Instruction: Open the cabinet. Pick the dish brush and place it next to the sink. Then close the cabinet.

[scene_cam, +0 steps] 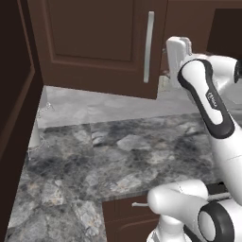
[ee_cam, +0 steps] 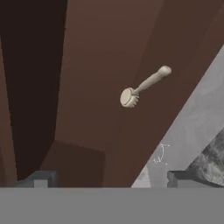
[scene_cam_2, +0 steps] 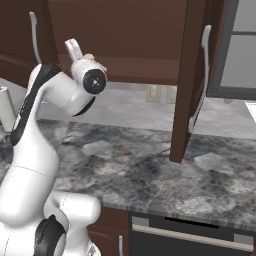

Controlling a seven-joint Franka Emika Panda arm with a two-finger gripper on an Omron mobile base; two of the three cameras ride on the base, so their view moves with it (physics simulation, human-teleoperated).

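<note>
Dish brush lies ahead of gripper, well apart; jaws spread wide, empty.

The white arm is rising from its base, bending at the elbow and reaching forward and up. The wrist is pointing away from the cameras. The gripper is standing wide open, with nothing lying between its two dark fingertips.

Dark brown cabinet, beige dish brush, mottled grey marble-patterned counter.
</note>
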